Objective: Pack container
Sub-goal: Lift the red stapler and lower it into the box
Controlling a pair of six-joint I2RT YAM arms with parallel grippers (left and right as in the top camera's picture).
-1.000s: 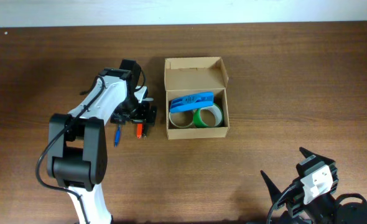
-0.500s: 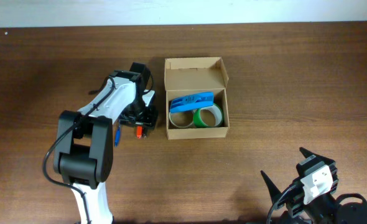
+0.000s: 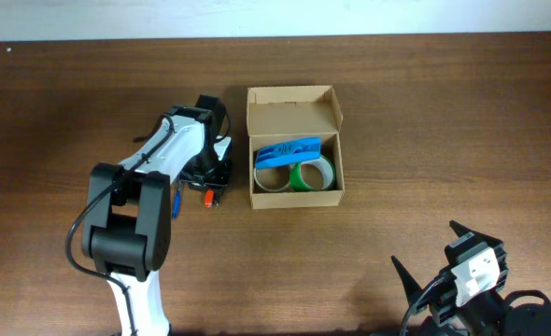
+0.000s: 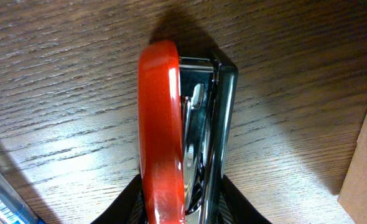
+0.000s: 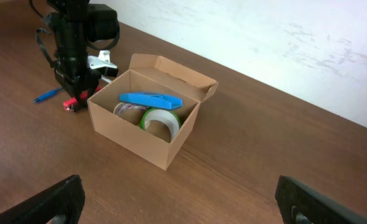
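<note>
While the overhead view takes in the whole wooden table (image 3: 444, 112), the container (image 3: 294, 198), a plain tan cardboard box, sits just toward 12 o'clock of centre with its hinged lid (image 3: 292, 114) standing open at its 12 o'clock edge. Inside lie a flat blue plastic piece (image 3: 288, 150), a tan tape roll (image 3: 272, 179) at 7 o'clock and a green tape roll (image 3: 313, 174) at 5 o'clock; the marks on the blue piece are too small to read. At the box's 9 o'clock the left gripper (image 3: 210, 182) points down over a red stapler (image 3: 208, 197), with a blue pen (image 3: 175, 203) just beyond, further toward 9. The right gripper (image 3: 423, 245) hovers well apart at the table's 5 o'clock, jaws spread wide with nothing between them.

From the left wrist, the red stapler (image 4: 162, 124) lies on the wood, red top at 9 o'clock and black base at 3, steel between. The dark fingers (image 4: 127, 202) press against both its sides at 6 o'clock, a narrow grip. The pen's tip shows at 8 o'clock, a cardboard corner at 4.

From the right wrist, the open box (image 5: 130, 134) stands near the centre of the frame, well apart from the wide-set fingers (image 5: 53, 199), and the left arm (image 5: 78, 43) stands upright at its far side.
</note>
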